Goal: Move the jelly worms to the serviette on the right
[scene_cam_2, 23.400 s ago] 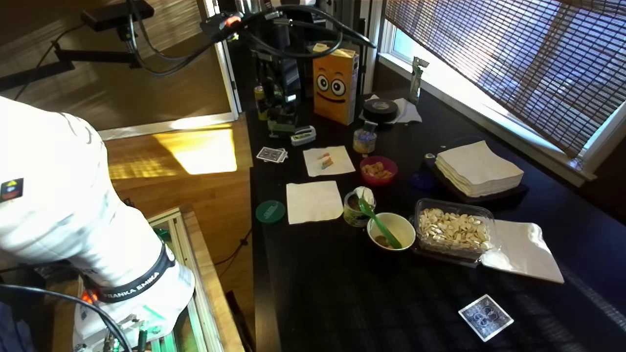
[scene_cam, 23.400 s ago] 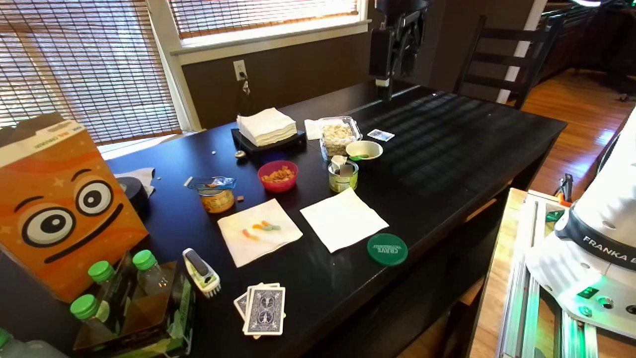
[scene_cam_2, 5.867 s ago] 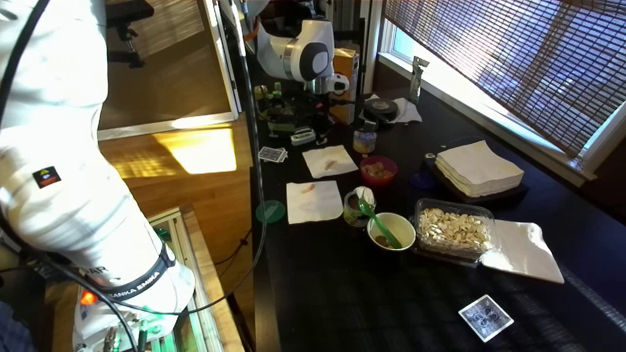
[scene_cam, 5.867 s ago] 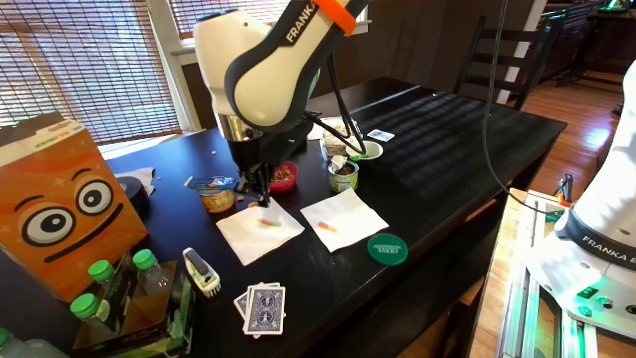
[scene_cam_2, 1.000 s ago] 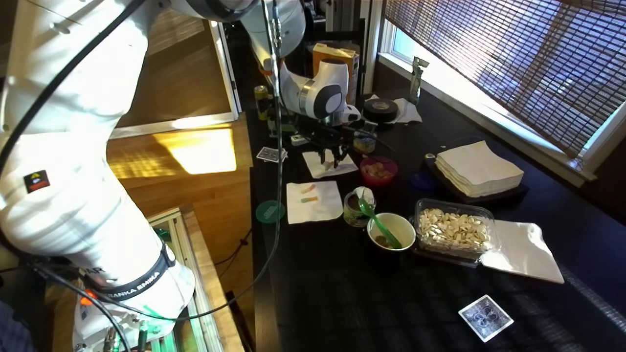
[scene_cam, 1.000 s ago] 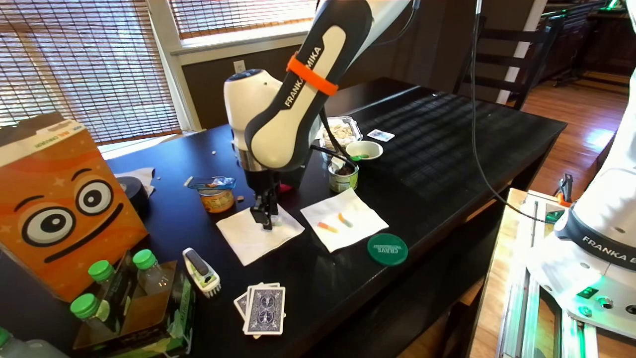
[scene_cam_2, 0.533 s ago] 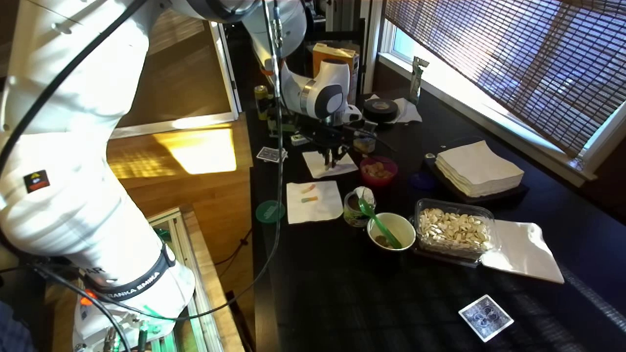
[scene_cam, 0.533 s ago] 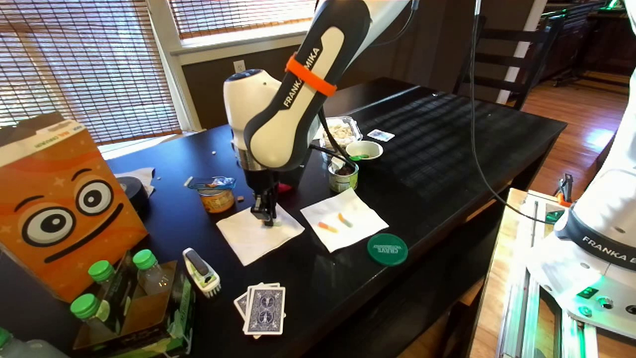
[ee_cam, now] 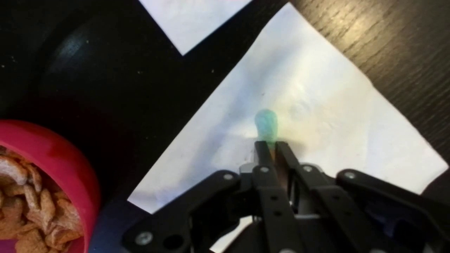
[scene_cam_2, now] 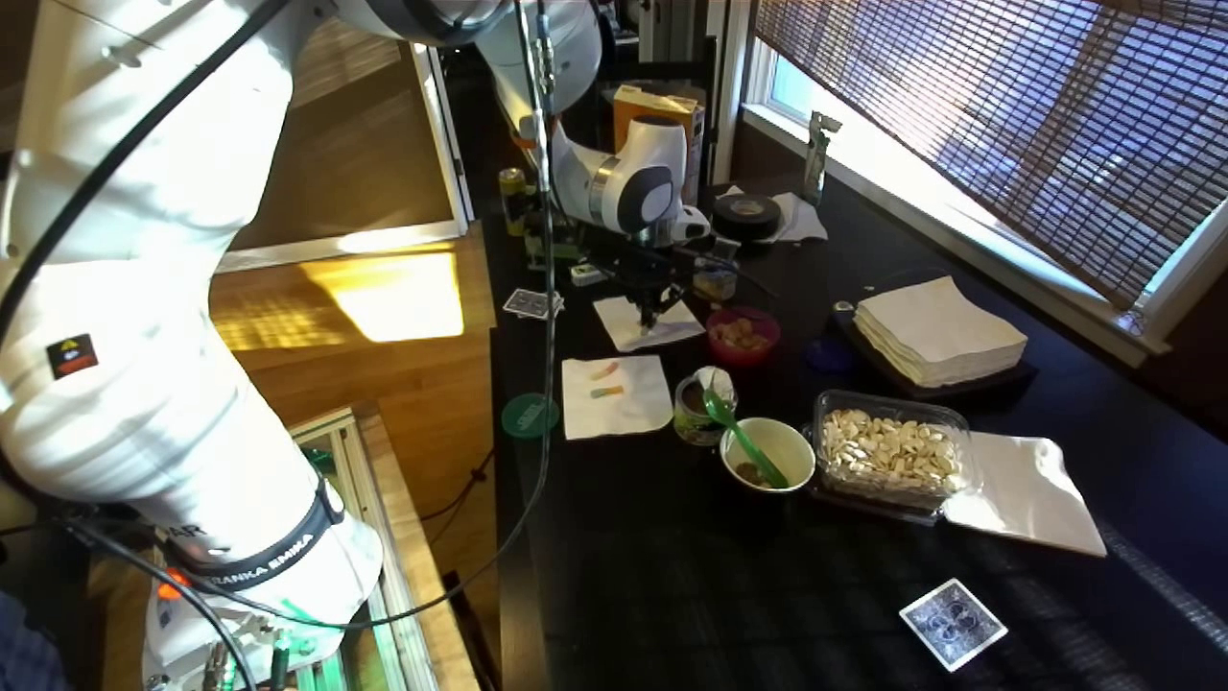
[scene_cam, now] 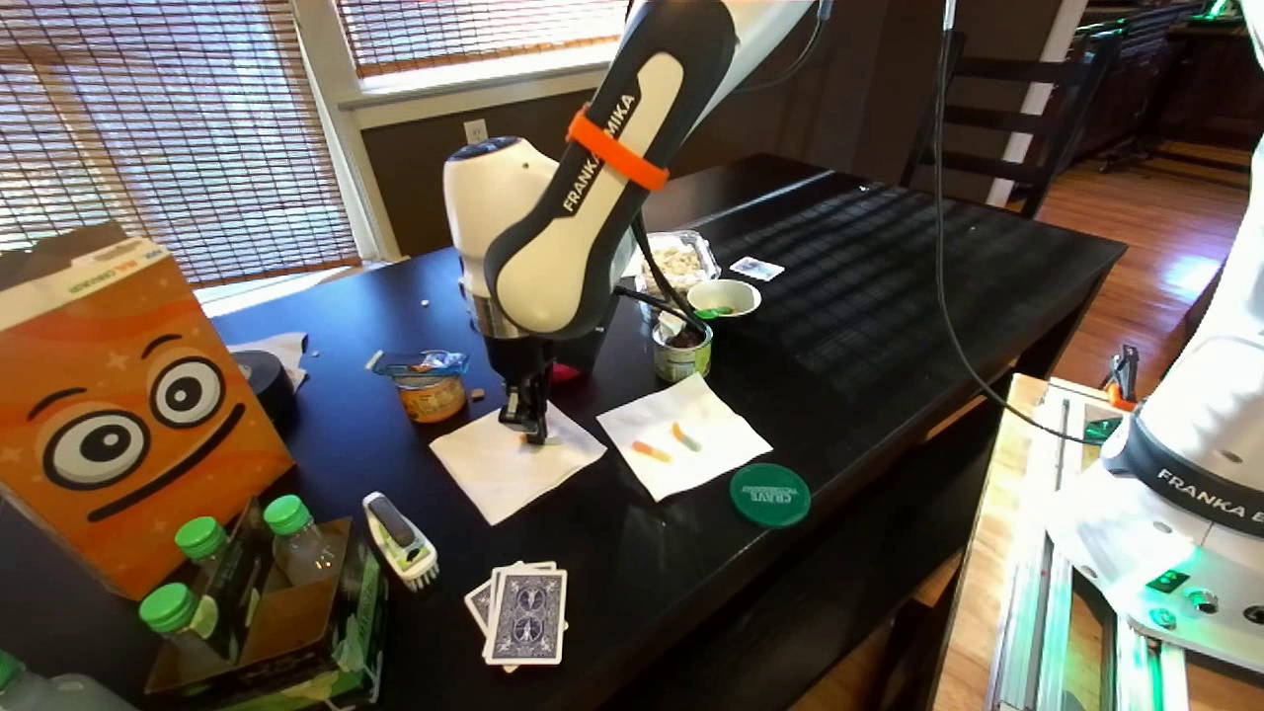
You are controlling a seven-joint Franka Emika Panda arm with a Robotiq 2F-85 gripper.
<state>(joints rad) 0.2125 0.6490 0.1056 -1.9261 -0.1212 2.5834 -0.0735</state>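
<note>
Two thin jelly worms lie apart on the right-hand white serviette (scene_cam: 681,474): a pinkish-orange worm (scene_cam: 652,451) and an orange-green worm (scene_cam: 685,437). Both also show in an exterior view on the serviette (scene_cam_2: 619,419). A third jelly worm (ee_cam: 266,123) is at the left-hand napkin (ee_cam: 316,102); its blue-green end sticks out past my fingertips and a bit of orange shows between them. My gripper (ee_cam: 271,142) is shut on this worm, low over the napkin, pointing down. Most of the worm's other half is hidden by the fingers.
Beside the left-hand napkin stands a pink bowl of snacks (ee_cam: 70,168), close to the gripper. An open can (scene_cam: 682,353) stands behind the serviette, and a green lid (scene_cam: 770,495) by its front corner. A small tin (scene_cam: 432,399) and playing cards (scene_cam: 526,617) flank the left-hand napkin.
Over the last second my fingers have come together around the worm, and the left-hand napkin has shifted slightly. Earlier, all three worms lay on that napkin; two have since moved to the serviette.
</note>
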